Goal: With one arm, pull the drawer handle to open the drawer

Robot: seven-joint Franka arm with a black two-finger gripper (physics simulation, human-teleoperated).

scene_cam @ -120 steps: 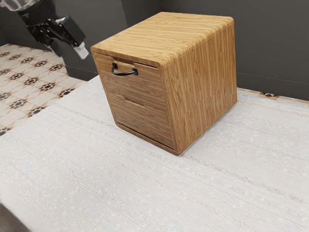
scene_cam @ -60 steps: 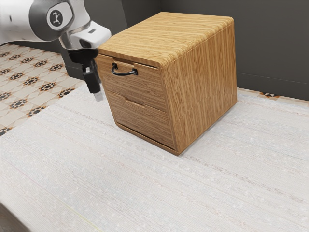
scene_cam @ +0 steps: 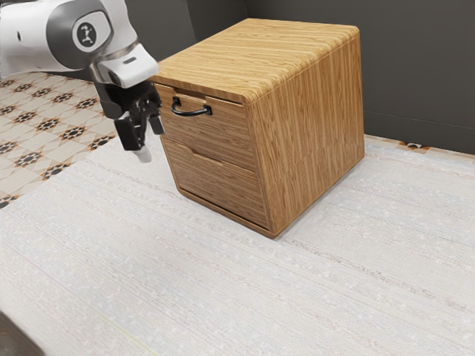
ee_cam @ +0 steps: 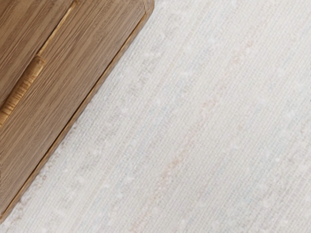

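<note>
A wooden cabinet (scene_cam: 297, 111) stands on a pale rug, with two drawer fronts facing the exterior view's left. The top drawer (scene_cam: 200, 126) sits flush and carries a black bow handle (scene_cam: 191, 110). The lower drawer (scene_cam: 219, 182) has only a recessed groove. My gripper (scene_cam: 141, 137) hangs just to the exterior view's left of the cabinet's front corner, a little below and beside the handle, not touching it. Its fingers point down and stand apart, open, with nothing between them. In the wrist view the cabinet's front (ee_cam: 58, 82) with its groove (ee_cam: 22, 90) lies beside the hand, above the rug.
The pale woven rug (scene_cam: 223, 282) spreads wide in front of the cabinet. Patterned floor tiles (scene_cam: 44, 126) lie at the exterior view's left. A dark wall (scene_cam: 415, 67) stands behind the cabinet.
My arm has swung down from the upper left to the cabinet's front corner. Over the last half second the hand turned. The drawer has not moved.
</note>
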